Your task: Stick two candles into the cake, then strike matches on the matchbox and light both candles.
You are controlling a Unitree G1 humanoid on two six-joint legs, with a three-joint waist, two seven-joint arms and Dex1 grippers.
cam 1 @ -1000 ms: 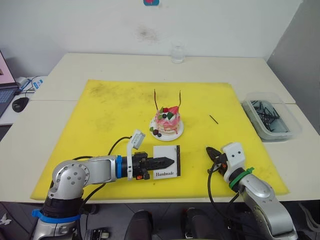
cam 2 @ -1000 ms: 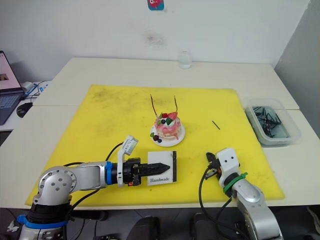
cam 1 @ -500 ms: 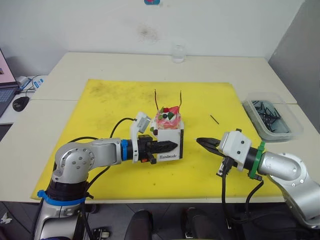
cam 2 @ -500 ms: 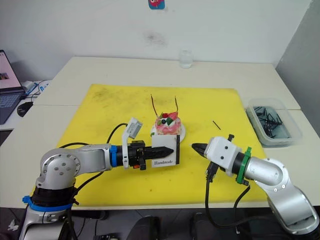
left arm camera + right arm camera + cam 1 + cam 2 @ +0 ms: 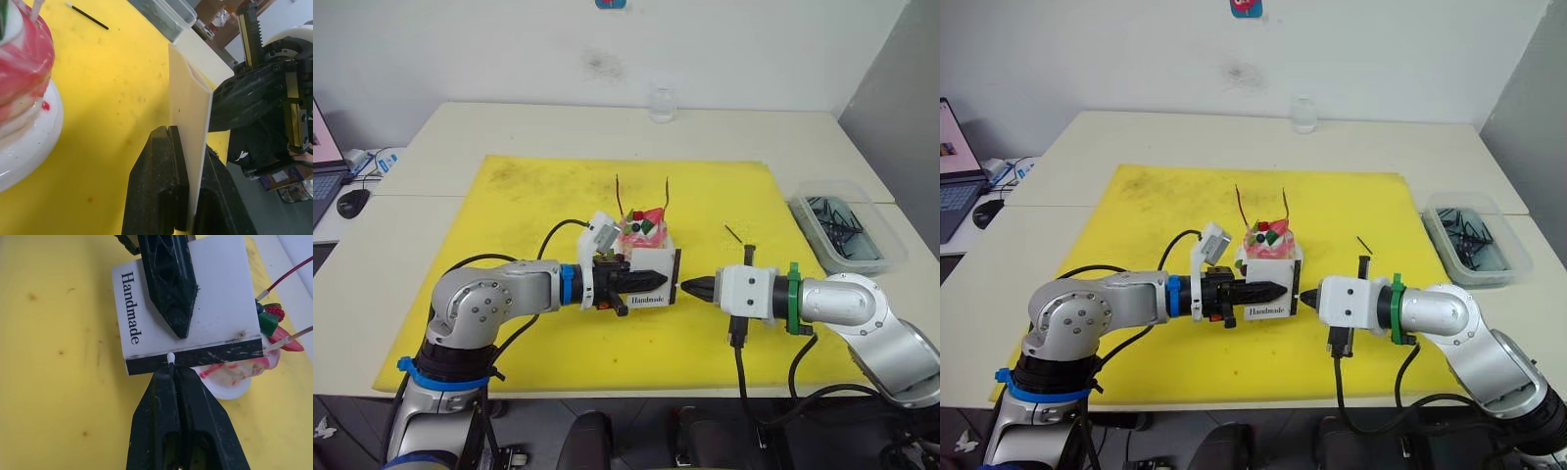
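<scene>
The left hand (image 5: pixel 641 278) is clamped on the matchbox (image 5: pixel 188 316), holding it up just in front of the cake (image 5: pixel 644 231). The right hand (image 5: pixel 172 374), closed on a match (image 5: pixel 170 357), has its pale head touching the black strip; strike with a quick, firm drag along the strip, box steady.

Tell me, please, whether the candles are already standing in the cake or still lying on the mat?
Standing in it: both candles rise from the top of the cake, unlit.
</scene>
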